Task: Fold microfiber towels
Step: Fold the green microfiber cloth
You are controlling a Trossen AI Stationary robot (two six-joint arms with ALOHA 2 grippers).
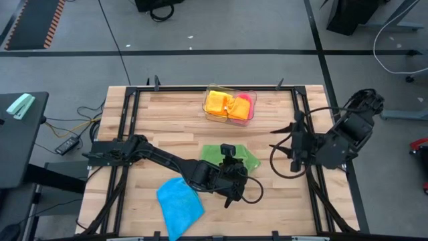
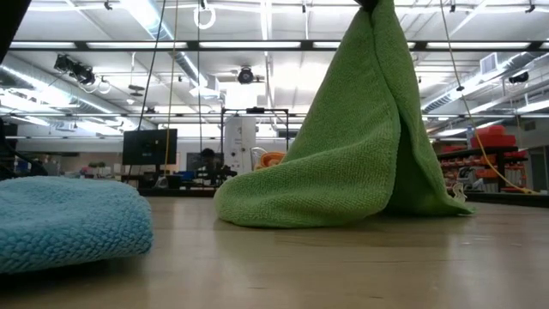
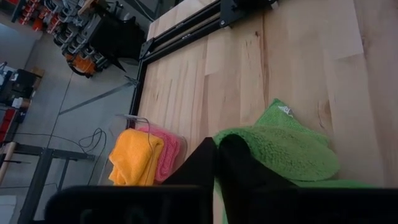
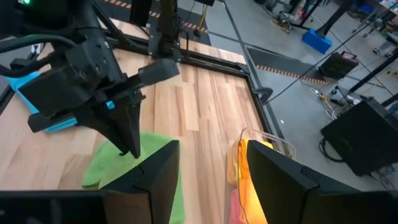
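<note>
A green microfiber towel stands mid-table, drawn up into a tent shape. My left gripper is shut on its peak, and its dark fingers show above the green pile. A blue towel lies flat near the front edge, left of the green one. My right gripper hangs open and high near the table's right edge, touching nothing. My left gripper pinches a raised bunch of the green towel between its two fingers, which slant down from above. The peak is lifted. The cloth hangs from it in slack folds, and its lower edges rest on the table. One layer or several, I cannot tell.
A clear plastic tray at the far edge holds folded orange, pink and yellow towels. Black frame rails run along the table's sides. Bare wood lies between the green towel and the tray.
</note>
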